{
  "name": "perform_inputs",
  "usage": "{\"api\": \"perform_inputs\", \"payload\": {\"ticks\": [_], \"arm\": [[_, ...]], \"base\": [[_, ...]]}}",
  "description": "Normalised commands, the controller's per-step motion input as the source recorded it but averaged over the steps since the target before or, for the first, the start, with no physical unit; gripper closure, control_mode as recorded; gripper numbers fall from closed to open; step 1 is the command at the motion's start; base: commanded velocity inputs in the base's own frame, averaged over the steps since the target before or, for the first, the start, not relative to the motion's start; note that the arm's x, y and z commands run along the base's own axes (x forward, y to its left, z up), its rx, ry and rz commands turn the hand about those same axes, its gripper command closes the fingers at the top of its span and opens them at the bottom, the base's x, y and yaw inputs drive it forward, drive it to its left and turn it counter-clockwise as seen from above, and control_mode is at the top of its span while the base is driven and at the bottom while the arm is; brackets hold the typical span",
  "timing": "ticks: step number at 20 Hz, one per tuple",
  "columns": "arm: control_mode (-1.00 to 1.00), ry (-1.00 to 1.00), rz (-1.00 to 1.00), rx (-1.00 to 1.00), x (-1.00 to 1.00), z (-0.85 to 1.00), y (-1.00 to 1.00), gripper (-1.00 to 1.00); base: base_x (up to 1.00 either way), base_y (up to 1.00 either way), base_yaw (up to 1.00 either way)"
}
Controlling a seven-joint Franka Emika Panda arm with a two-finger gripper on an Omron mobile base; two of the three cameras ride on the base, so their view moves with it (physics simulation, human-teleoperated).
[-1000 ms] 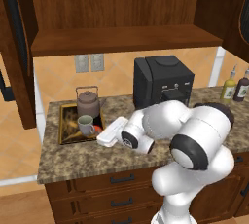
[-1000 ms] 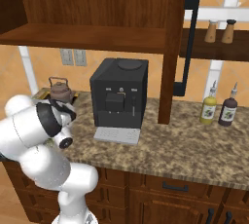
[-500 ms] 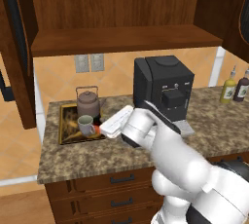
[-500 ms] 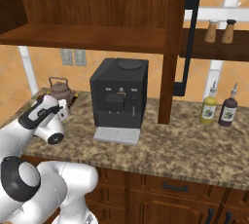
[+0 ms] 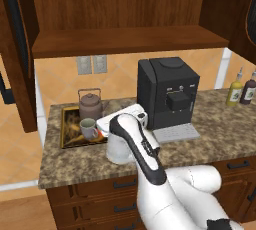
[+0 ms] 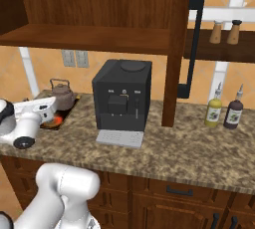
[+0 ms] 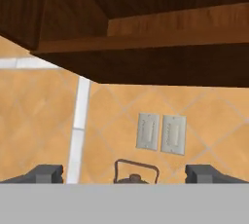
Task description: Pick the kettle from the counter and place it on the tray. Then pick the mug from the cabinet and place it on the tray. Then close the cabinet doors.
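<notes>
The kettle (image 5: 90,104) stands at the back of the tray (image 5: 67,126), and the mug (image 5: 88,128) stands on the tray in front of it. My gripper (image 5: 103,124) hovers just right of the mug, open and holding nothing. In the hand view both fingertips (image 7: 46,173) stand wide apart, with the kettle (image 7: 135,171) handle between and beyond them. The cabinet (image 5: 125,39) above shows a bare shelf. Its cabinet doors (image 5: 15,49) stand swung open. From the right base view I see the kettle (image 6: 62,93), the tray (image 6: 56,120), my gripper (image 6: 52,105) and the right door (image 6: 180,49).
A large black coffee machine (image 5: 167,92) stands on the counter (image 5: 215,124) right of my hand. Two bottles (image 6: 214,111) stand at the counter's far right, and two shakers (image 6: 224,32) sit on a side shelf. Wall outlets (image 7: 160,133) sit behind the kettle.
The arm has swung so its elbow dropped low and the forearm now reaches up. The hand moved a little up and toward the tray. Kettle and mug have not moved.
</notes>
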Motion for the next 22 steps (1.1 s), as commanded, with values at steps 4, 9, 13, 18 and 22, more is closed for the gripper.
{"api": "perform_inputs", "payload": {"ticks": [4,9,13,18,22], "arm": [[-1.00,0.13,-0.23,0.00,-0.30,0.78,-0.02,-1.00],[-1.00,0.23,-0.18,0.00,-0.21,0.91,-0.02,-1.00],[-1.00,0.28,-0.14,0.00,-0.14,0.93,-0.04,-1.00],[-1.00,0.28,-0.11,0.00,-0.39,0.78,-0.02,-1.00],[-1.00,0.16,-0.11,-0.01,-0.42,0.78,0.09,-1.00]], "base": [[0.00,0.00,0.00],[0.00,0.00,0.00],[0.00,0.00,0.00],[0.00,0.00,0.00],[0.00,0.00,0.00]]}}
